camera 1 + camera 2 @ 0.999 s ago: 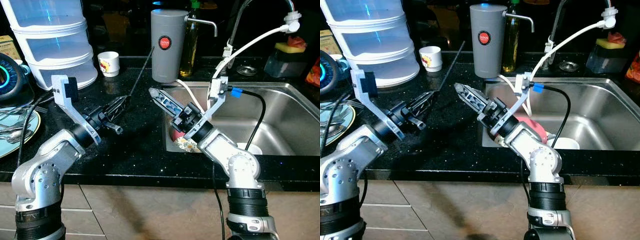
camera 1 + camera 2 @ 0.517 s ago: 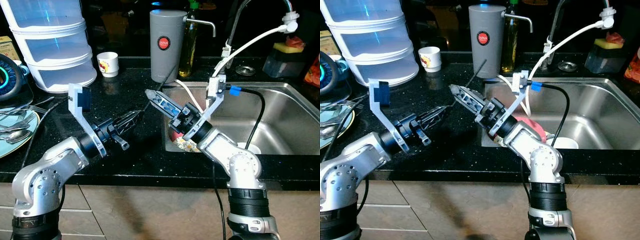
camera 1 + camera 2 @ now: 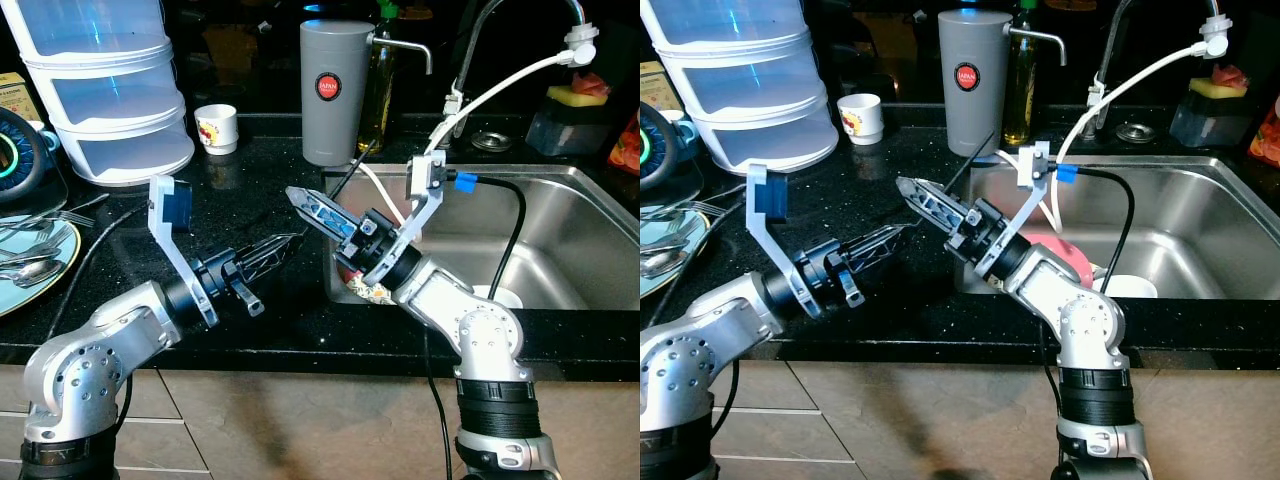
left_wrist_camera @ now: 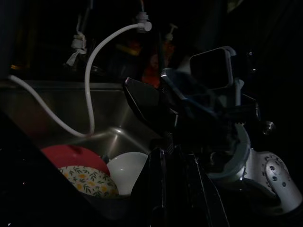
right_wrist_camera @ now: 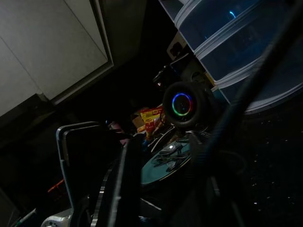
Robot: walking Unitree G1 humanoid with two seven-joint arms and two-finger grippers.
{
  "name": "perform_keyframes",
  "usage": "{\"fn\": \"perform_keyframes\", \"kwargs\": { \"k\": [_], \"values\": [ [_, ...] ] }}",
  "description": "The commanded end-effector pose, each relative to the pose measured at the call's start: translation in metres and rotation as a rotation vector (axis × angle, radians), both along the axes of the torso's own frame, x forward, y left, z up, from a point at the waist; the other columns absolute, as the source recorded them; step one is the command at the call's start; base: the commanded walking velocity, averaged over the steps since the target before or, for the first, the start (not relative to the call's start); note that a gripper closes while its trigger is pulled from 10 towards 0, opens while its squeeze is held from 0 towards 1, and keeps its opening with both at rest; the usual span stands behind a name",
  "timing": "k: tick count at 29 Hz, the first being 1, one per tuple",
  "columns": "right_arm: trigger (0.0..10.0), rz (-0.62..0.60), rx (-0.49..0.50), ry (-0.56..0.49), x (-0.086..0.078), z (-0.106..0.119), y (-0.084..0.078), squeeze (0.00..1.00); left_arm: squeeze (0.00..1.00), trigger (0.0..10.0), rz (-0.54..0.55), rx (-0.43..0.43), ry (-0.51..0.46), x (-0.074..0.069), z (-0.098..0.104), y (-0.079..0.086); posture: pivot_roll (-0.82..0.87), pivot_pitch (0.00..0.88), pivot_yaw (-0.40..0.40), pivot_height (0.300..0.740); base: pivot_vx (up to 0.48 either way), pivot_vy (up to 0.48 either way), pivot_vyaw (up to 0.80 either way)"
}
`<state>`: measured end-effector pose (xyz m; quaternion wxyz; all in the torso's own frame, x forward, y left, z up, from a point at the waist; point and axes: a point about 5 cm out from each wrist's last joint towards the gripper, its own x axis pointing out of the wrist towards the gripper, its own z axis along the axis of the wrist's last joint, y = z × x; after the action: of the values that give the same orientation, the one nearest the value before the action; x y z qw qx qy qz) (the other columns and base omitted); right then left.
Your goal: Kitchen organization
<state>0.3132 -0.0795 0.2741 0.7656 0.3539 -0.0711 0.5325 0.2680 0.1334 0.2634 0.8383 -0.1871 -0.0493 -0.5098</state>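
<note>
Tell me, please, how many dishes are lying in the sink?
3 visible: a red plate, a floral plate overlapping it, and a white bowl beside them. The right arm hides part of the sink, so more may exist.

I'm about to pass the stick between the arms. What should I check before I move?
1. Left gripper grip on the thin black stick: ok. It is shut on the lower end, and the stick slants up toward the gray canister.
2. Right gripper placement: ok. It is right beside the stick, above the counter by the sink edge.
3. Right gripper's hold on the stick: cannot tell.
4. Stick tip clear of the canister: cannot tell. It ends close in front of it.
5. Sink corner below free: not ok. A red bowl and a floral plate lie there.
</note>
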Motion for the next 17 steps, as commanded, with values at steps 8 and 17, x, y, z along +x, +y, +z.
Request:
{"fn": "perform_keyframes", "kwargs": {
  "k": [8, 17],
  "values": [
    [0.0, 0.019, 0.020, -0.005, -0.002, 0.002, 0.002, 0.00, 0.00, 0.0, 0.007, 0.057, 0.008, -0.003, -0.002, 0.003, 0.01, 0.044, 0.005, 0.740, 0.000, 0.000, 0.00],
    [0.0, -0.008, 0.026, -0.003, 0.001, 0.003, 0.000, 0.00, 1.00, 10.0, 0.134, 0.094, 0.034, 0.010, -0.005, 0.007, 0.02, 0.054, 0.006, 0.740, 0.000, 0.000, 0.00]
  ]
}}
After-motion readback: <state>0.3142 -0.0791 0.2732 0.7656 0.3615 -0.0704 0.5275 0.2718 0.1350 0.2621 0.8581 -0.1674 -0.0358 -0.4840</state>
